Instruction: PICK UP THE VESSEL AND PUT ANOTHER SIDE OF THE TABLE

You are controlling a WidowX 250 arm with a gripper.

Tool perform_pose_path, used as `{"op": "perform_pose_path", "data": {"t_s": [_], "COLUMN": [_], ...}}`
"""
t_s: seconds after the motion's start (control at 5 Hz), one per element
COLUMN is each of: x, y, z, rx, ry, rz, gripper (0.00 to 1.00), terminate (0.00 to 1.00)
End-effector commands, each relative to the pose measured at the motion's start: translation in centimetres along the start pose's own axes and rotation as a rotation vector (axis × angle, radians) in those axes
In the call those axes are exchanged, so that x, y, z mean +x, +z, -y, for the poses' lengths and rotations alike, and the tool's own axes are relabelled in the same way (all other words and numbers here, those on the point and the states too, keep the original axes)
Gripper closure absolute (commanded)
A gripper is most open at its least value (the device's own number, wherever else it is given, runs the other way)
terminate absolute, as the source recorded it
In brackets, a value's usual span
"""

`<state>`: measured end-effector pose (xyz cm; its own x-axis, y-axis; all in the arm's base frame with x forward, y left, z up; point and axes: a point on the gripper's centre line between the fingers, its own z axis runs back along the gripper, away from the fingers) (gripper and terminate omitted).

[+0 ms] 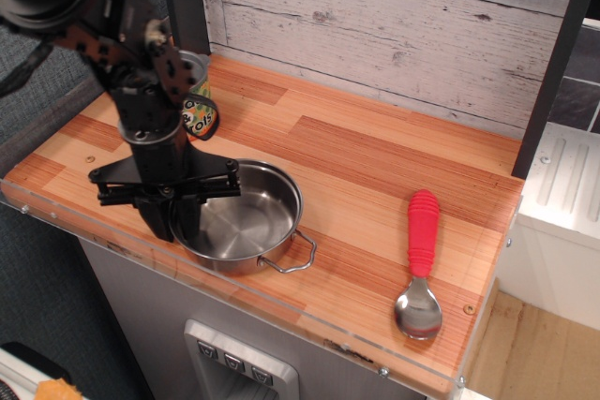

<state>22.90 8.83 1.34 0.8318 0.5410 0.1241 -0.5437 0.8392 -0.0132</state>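
Currently logged: my tool closed on the vessel at its left rim; free tabletop lies rightward, red spoon beyond.

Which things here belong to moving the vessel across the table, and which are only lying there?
Belong to the job:
- vessel, near the table's front left
- gripper, its jaws closed in around the vessel's left rim
- table

Only lying there:
- tin can, back left, partly hidden by the arm
- spoon with a red handle, at the right
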Motion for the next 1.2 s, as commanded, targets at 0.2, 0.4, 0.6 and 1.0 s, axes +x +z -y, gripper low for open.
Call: {"op": "perform_pose_path", "data": {"t_s": [0.2, 0.4, 0.6, 1.0], "x": [1.3, 2.7, 4.5, 7.2], "y": [3.8, 4.4, 4.5, 3.7], "z": [0.8, 2.3, 3.7, 7.3], "rx": [-0.081, -0.066, -0.06, -0.076], "ry": [0.032, 0.05, 0.068, 0.148], "rz": [0.059, 0.071, 0.072, 0.105], "gripper": [1.0, 1.0, 1.0, 1.0], "terminate": [0.0, 0.0, 0.0, 0.0]}}
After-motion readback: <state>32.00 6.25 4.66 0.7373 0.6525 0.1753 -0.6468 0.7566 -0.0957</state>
